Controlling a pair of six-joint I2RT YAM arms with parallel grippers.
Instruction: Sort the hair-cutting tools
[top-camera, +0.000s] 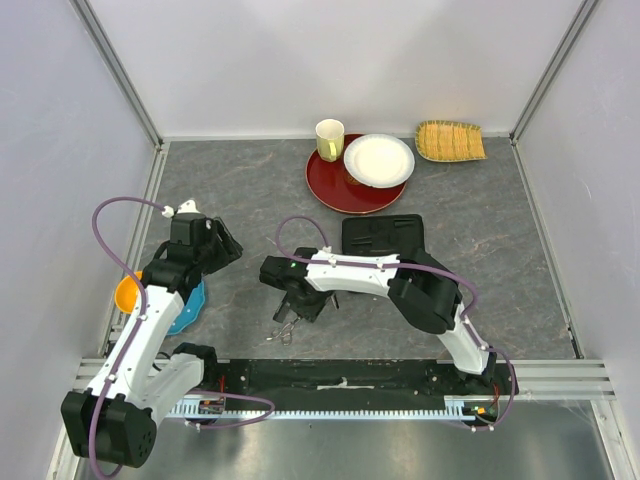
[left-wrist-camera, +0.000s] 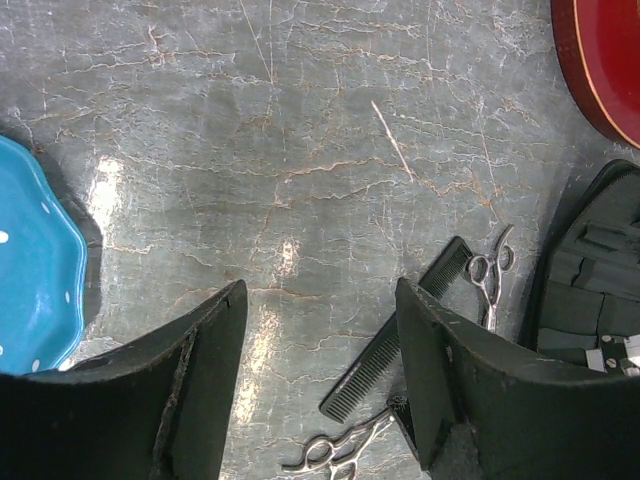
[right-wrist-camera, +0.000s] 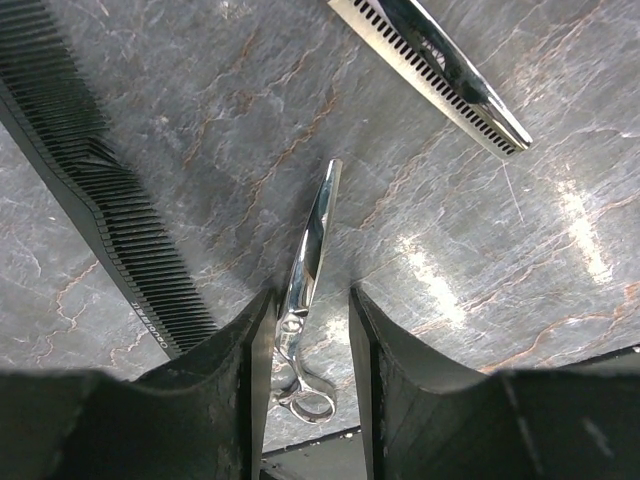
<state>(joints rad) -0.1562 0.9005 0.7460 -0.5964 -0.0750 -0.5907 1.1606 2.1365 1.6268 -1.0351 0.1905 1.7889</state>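
Observation:
A slim silver pair of scissors (right-wrist-camera: 308, 262) lies on the grey table between the jaws of my right gripper (right-wrist-camera: 310, 300). The left jaw touches it and a gap remains at the right jaw, so the gripper is open around it. A long black comb (right-wrist-camera: 100, 185) lies to its left, and the toothed blade of a second pair of scissors (right-wrist-camera: 432, 72) lies beyond. From above, the right gripper (top-camera: 292, 300) hangs low over the scissors (top-camera: 283, 332). My left gripper (left-wrist-camera: 320, 300) is open and empty, hovering above bare table between the blue dish and the tools (left-wrist-camera: 490, 275).
A black case (top-camera: 385, 235) lies open behind the right arm. A red tray (top-camera: 335, 190) with a white plate (top-camera: 378, 160) and a cup (top-camera: 329, 139) stands at the back, with a woven basket (top-camera: 450, 141) beside it. A blue dish (top-camera: 190, 308) and an orange bowl (top-camera: 127, 293) sit under the left arm.

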